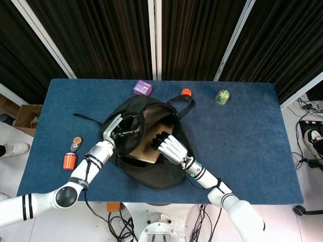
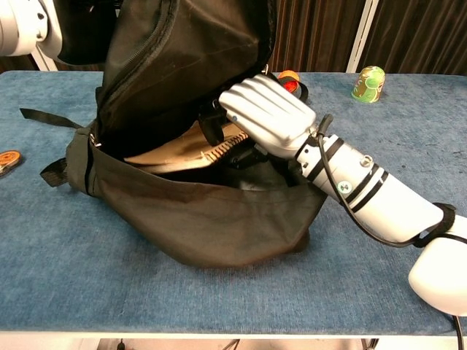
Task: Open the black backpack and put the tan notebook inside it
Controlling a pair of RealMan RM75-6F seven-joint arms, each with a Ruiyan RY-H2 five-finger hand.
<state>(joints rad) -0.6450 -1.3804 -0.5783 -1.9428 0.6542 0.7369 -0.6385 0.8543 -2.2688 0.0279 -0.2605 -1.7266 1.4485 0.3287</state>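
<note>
blue bench (image 1: 242,136) before dark curtains; tan notebook (image 2: 179,151) almost wholly inside the black backpack (image 2: 197,219).
my right hand (image 2: 264,117) pinches its spiral edge; left hand (image 1: 117,130) grips the flap up. i'd push deeper, flat, before letting go.

The notebook (image 1: 145,149) lies inside the backpack (image 1: 156,174) at the table (image 1: 252,141) middle, the right hand (image 1: 170,146) on it, the left hand (image 1: 115,129) at the backpack's left edge.
</note>
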